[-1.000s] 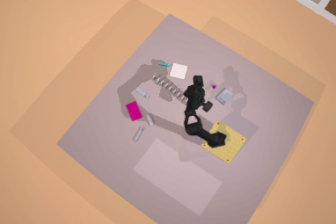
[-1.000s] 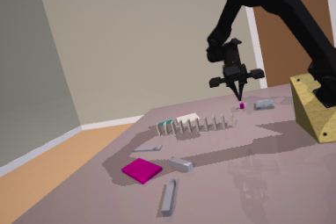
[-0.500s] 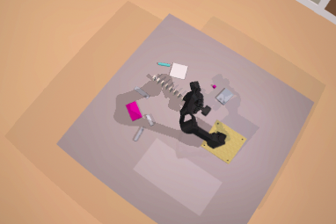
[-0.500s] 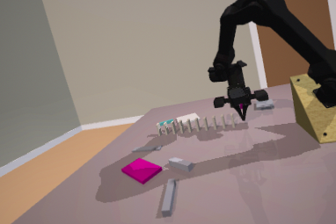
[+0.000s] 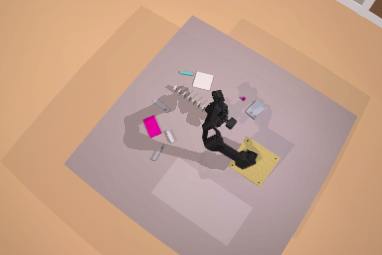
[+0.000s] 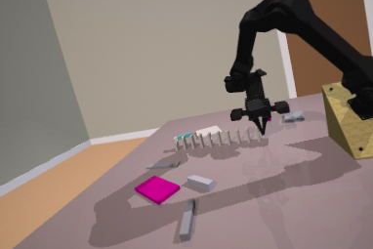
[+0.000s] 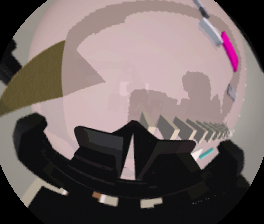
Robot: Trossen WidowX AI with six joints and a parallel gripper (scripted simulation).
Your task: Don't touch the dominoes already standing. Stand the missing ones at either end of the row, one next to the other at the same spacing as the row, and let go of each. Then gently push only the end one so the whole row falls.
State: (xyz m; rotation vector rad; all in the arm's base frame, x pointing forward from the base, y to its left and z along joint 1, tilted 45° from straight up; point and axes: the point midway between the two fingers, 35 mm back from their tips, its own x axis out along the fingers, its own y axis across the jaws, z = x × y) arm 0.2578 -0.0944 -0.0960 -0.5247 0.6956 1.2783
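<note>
A row of several thin pale dominoes point(image 5: 198, 103) point(image 6: 219, 139) stands upright and evenly spaced on the table. My gripper point(image 6: 264, 134) point(image 7: 134, 122) is shut and empty, pointing down. In the exterior view its tips are low, just beside the right end domino point(image 6: 259, 135) point(image 7: 145, 122). In the wrist view that domino shows just beyond the tips; I cannot tell whether they touch it. In the top view the arm hides the fingertips. No domino is seen lying fallen.
A white square point(image 5: 203, 80) and a teal bar point(image 5: 186, 73) point(image 6: 185, 136) lie behind the row. A magenta slab point(image 5: 152, 126) point(image 6: 157, 189) and a white block point(image 5: 170, 136) point(image 6: 200, 183) lie in front. A grey box point(image 5: 255, 110) point(image 6: 294, 116) and small magenta cube point(image 5: 243, 98) are to the right.
</note>
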